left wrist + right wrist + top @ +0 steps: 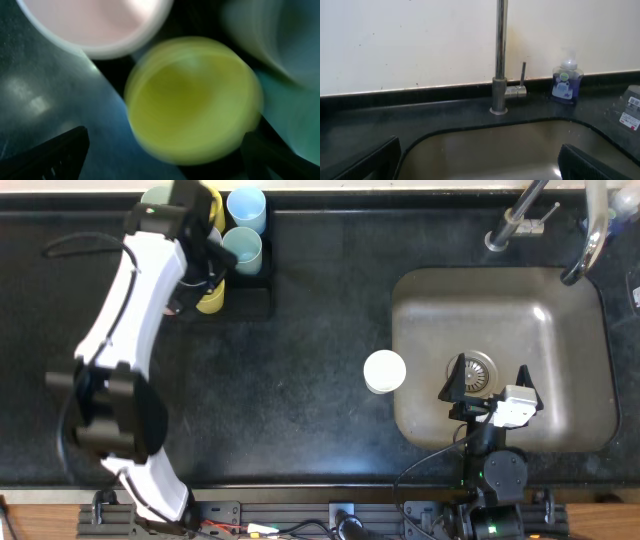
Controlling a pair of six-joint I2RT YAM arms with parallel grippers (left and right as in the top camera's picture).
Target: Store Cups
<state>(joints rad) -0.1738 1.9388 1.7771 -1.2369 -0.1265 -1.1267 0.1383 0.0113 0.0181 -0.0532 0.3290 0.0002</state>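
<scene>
**Yellow cup between parted left fingers at the rack; white cup alone by the sink**

Top view: black counter (300, 420) runs edge to edge. The rack (255, 288) sits at 11 o'clock, close to the back edge. A blue cup (246, 207) and a teal cup (243, 250) stand in it, one just beside the other. The yellow cup (210, 300) shows at the rack's front edge, partly under the left arm (130, 300), which reaches up the counter's left side to the rack. The steel sink (500, 355) fills 3 o'clock, with the faucet (520, 218) at 1 o'clock. The white cup (384, 371) stands on the counter just right of centre, just beside the sink's left rim and well apart from the rack, with a broad stretch of counter between them. The right gripper (490, 370) hangs over the basin near the drain (478, 370), fingers apart and well inside the sink walls.

Left wrist view: the left gripper (165, 136) is spread wide, and the yellow cup's mouth lies between its fingers (55, 155). I cannot tell whether either finger touches the cup. A pale cup (97, 25) and the teal cup crowd close on either side, rims nearly meeting.

Right wrist view: the right fingers (365, 160) stand apart above the basin. Beyond the rim stand the faucet and a soap bottle (567, 84), against a pale wall (410, 40).
</scene>
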